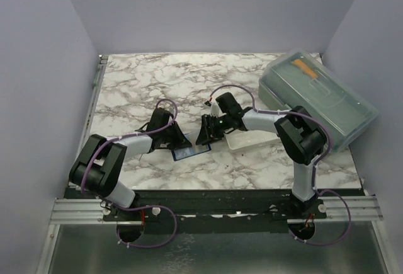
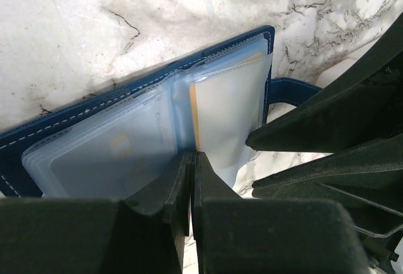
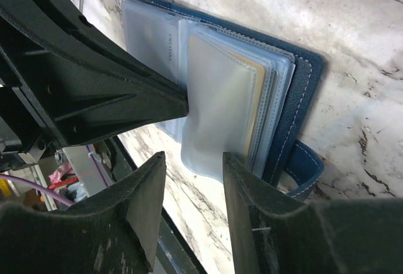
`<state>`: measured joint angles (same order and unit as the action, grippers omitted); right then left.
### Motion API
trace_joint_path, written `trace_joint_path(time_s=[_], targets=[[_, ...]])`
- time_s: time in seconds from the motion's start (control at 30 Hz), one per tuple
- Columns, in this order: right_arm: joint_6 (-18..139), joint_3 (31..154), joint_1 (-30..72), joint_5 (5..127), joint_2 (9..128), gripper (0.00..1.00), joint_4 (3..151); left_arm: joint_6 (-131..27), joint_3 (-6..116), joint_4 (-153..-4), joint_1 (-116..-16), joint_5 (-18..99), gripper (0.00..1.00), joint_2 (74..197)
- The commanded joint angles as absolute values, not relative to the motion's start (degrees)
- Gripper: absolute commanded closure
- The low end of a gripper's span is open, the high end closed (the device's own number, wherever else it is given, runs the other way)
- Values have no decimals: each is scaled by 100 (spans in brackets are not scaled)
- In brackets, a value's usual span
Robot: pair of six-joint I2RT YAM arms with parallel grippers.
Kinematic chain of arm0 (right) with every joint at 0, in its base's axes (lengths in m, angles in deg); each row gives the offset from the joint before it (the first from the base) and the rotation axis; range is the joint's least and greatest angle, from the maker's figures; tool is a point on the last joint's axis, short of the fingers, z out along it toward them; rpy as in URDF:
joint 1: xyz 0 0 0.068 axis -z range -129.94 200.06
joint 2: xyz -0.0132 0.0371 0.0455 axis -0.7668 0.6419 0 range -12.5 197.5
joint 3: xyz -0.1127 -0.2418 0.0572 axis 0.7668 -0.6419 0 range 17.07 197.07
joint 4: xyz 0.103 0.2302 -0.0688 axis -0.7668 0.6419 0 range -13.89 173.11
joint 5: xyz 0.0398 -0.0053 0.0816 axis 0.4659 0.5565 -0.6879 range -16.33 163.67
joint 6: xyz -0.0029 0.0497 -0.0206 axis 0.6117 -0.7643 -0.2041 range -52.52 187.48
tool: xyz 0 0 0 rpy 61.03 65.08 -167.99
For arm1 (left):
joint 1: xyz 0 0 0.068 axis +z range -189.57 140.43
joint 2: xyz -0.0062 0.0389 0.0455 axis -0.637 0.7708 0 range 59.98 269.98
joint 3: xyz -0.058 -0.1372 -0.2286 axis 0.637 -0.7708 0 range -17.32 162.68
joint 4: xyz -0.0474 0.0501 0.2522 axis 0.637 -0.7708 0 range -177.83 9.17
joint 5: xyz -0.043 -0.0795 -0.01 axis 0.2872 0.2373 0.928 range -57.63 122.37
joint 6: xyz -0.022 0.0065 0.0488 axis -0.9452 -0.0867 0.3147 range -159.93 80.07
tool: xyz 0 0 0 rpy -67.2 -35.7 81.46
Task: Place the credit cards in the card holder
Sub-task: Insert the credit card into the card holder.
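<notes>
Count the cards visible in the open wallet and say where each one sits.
1: a tan card tucked inside a clear sleeve, in the half of the blue wallet nearest its strap. The frosted sleeves could be hiding more.

Marble-patterned table, plain pale lavender walls

left arm and right arm — pale grey links, bulky black joints — each with a looping purple cable; matte black wedge-shaped fingers, ribbed outside.
</notes>
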<state>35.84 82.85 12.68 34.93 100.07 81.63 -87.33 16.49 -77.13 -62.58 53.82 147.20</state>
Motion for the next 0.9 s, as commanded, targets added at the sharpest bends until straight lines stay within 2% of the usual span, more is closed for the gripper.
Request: trace_joint_path(time_s=[0.0, 0.13, 0.23, 0.4, 0.5, 0.63, 0.73, 0.87], targets=[[3566, 8319, 1280, 3334, 10144, 54, 8090, -8658, 1491, -8011, -6260, 5112, 92, 14567], [3987, 8592, 1251, 4134, 9776, 53, 9038, -8724, 1586, -8036, -6260, 5239, 88, 14370], [4370, 8876, 1240, 5243, 9103, 50, 10039, -8752, 1775, -8182, -6260, 5372, 83, 14152], [4806, 9145, 1420, 7504, 7932, 43, 11559, -8584, 2183, -8666, -6253, 5597, 67, 13667], [4942, 9072, 1681, 8118, 7420, 36, 11886, -8378, 2383, -8955, -6241, 5669, 60, 13445], [5107, 8729, 1896, 7033, 7268, 34, 11373, -8176, 2424, -9128, -6208, 5735, 58, 13288], [4985, 8585, 1894, 6052, 7662, 35, 10850, -8144, 2384, -9121, -6208, 5775, 57, 13269], [4821, 8623, 1890, 5530, 8179, 36, 10330, -8167, 2321, -9129, -6193, 5799, 57, 13108]])
